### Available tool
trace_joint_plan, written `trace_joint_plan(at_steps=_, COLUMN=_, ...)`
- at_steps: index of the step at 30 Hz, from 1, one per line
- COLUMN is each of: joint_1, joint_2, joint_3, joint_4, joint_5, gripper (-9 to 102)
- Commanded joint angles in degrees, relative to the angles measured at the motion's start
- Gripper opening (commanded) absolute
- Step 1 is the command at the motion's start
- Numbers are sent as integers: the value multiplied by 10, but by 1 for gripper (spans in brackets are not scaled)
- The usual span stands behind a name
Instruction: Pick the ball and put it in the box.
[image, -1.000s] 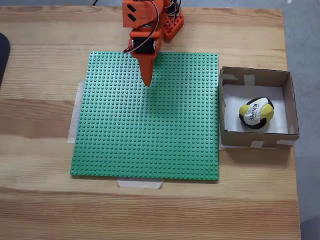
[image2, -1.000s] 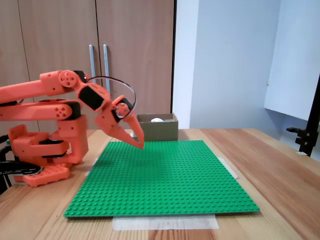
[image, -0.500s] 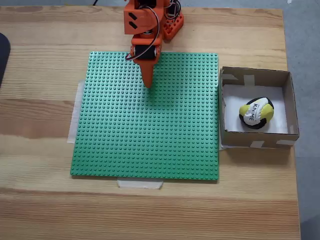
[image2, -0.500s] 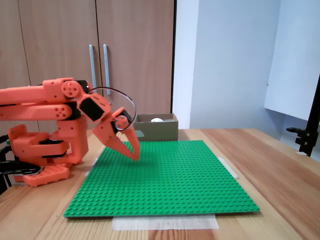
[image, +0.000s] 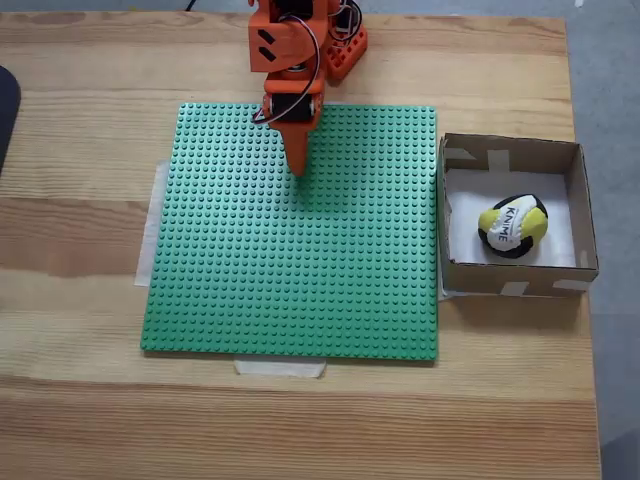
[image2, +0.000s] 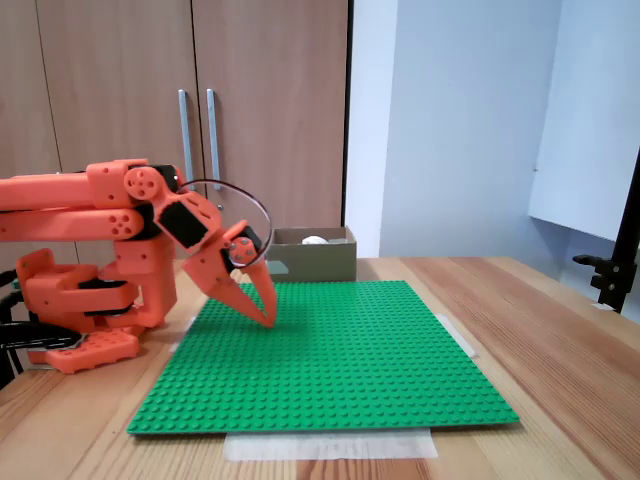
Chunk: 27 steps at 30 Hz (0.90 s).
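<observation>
Orange gripper (image2: 268, 318) hangs tip-down just above the green studded baseplate (image: 290, 300), fingers pressed together and holding nothing; the ball (image: 513, 226) lies on the white floor of the box (image: 460, 270), well apart from the arm. Placement looks complete. Risks from here are small: a lower dip could catch the fingertips on the studs, and a sideways swing could knock the box.

claw (image2: 268, 320) lowered, drawn back toward base
</observation>
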Motion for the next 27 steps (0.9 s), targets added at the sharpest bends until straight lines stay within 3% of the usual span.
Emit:
trace_joint_plan(at_steps=1, joint_1=4, joint_2=5, joint_3=11, joint_4=-5, joint_5=-7, gripper=-1)
trace_joint_plan(at_steps=27, joint_1=7, joint_2=5, joint_3=43, joint_4=-22, joint_5=-13, gripper=-1)
